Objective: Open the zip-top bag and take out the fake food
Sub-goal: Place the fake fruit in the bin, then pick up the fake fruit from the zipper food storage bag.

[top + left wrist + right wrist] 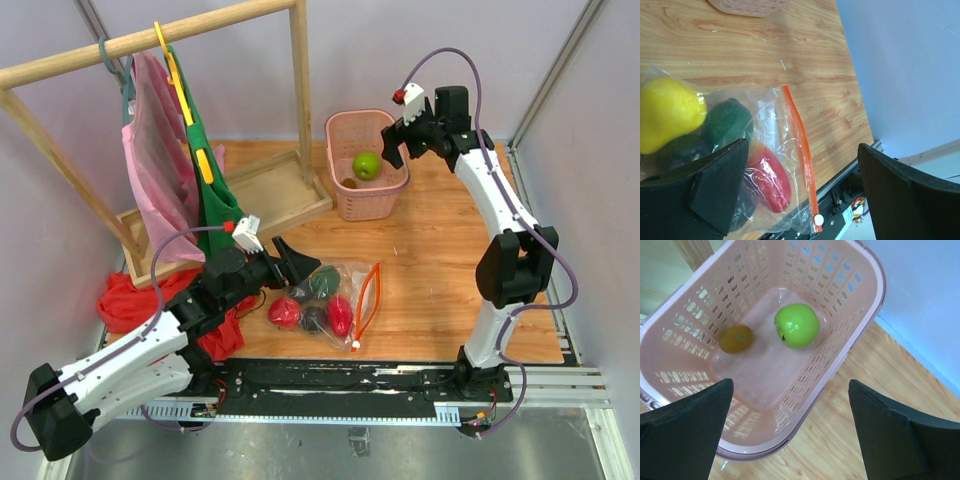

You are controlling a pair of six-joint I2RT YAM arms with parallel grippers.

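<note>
The clear zip-top bag (345,290) lies on the wooden table near the front edge, its orange zip strip (368,297) on the right side. Inside it are red (340,315), dark green (323,282) and dark purple (314,321) fake food pieces. My left gripper (303,266) is open and empty well above the bag's left part. In the left wrist view the strip is in sight below the left gripper (802,185), beside a yellow piece (665,117), a dark green piece (727,122) and a red piece (769,177). My right gripper (392,145) is open and empty above the pink basket (340,195).
The pink basket (860,335) holds a light green apple (796,326) and a small yellow-brown piece (736,338). A wooden clothes rack (300,90) with hanging garments stands at the back left. A red cloth heap (125,300) lies left of the bag. A metal rail (400,380) runs along the front edge.
</note>
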